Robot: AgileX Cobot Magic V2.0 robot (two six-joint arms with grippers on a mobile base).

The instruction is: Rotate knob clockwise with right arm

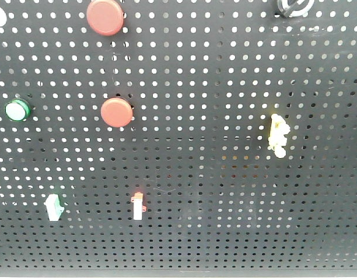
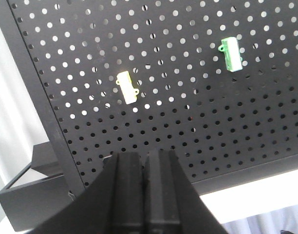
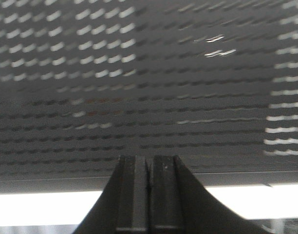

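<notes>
The exterior front-facing view showed the pegboard [image 1: 225, 192] with what looked like the knob [image 1: 294, 6] cut off at its top right edge, no gripper near it, so its turn could not be read. The right gripper [image 3: 149, 195] and left gripper [image 2: 145, 195] both had fingers pressed together, holding nothing. No containers appeared.

No text, label, brand, number or sign can be read in any view. The black pegboard [image 1: 225, 192] carries only unmarked fittings: the red buttons at eleven o'clock, the green light at nine, and the small switches toward seven all show blank faces.
</notes>
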